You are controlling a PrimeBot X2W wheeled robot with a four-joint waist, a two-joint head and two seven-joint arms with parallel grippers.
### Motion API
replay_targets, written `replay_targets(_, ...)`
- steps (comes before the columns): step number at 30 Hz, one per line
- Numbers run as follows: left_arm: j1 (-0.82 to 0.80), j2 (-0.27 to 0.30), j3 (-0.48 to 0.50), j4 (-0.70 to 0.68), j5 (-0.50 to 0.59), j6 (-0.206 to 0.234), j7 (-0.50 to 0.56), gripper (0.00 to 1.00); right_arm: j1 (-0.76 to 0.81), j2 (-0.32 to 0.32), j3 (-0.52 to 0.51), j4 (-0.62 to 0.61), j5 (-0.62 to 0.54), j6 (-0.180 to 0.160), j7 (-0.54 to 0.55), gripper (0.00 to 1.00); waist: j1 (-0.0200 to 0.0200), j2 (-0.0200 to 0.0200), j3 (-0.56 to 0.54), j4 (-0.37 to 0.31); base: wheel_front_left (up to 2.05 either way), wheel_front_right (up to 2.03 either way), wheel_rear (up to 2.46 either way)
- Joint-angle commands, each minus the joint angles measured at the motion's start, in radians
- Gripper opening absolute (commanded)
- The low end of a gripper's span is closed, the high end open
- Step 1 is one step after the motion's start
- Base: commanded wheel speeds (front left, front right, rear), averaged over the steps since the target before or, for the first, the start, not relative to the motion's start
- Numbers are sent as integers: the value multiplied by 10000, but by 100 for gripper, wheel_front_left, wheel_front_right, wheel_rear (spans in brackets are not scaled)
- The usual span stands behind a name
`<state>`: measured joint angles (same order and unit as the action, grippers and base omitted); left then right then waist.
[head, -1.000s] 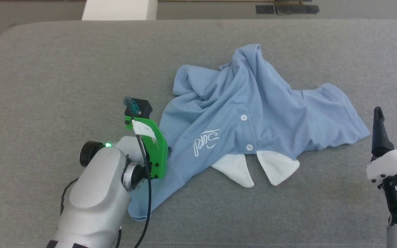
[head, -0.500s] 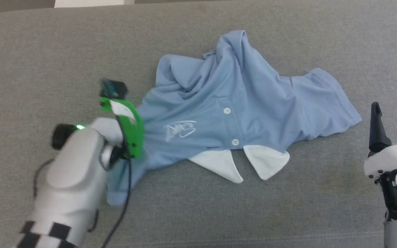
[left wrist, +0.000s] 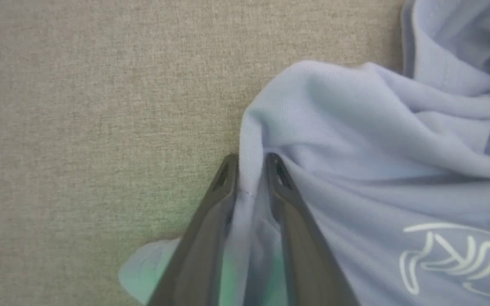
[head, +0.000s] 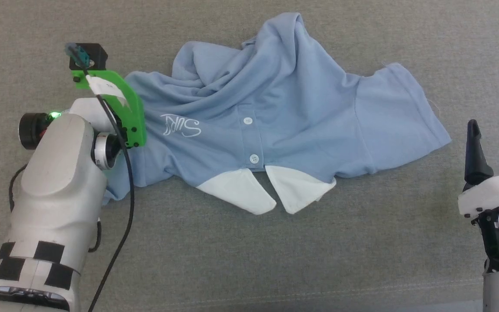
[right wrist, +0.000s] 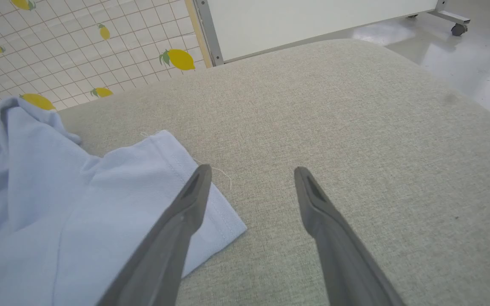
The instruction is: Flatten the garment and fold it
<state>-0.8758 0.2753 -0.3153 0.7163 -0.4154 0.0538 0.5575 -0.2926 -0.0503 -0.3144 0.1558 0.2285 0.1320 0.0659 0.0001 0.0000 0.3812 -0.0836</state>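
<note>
Left pincer (left wrist: 251,163), opening, lets go of a fold at the left edge of the shirt (head: 293,112), which lies crumpled, long axis side to side, on a grey pad (head: 232,260). Right pincer (head: 492,136), wide open and empty, stands just off the opposite sleeve (head: 401,112).

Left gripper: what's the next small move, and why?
Probably draw the left gripper back toward the robot, low over the grey surface. It is opening around an edge fold of the garment, which lies bunched in ridges at its middle; the right gripper stands open, off the cloth.
</note>
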Motion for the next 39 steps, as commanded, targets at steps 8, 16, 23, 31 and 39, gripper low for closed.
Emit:
replay_targets(8,235,-471,1041,-389,-1201,-406,-1901,100,-27,1,76,260,-53,-13,-34,100,-1,0,-946,902,0,0,0)
replay_targets(16,2597,-382,2024,-2144,-1809,-492,-4184,100,224,1,180,736,31,-13,-120,100,-1,0,-2016,1312,0,0,0)
replay_targets(23,5211,-513,2271,-3913,-1820,-89,-5171,100,555,1,49,936,40,-13,-151,100,-1,0,-2608,1345,0,0,0)
replay_targets(31,6249,-419,1876,-5188,-1931,412,-3589,100,785,1,-73,960,69,-13,-139,100,-1,0,-2719,1234,0,0,0)
replay_targets(39,5247,260,768,-4960,-1848,1044,661,100,764,1,-32,980,168,-13,-163,100,-1,0,-2350,994,0,0,0)
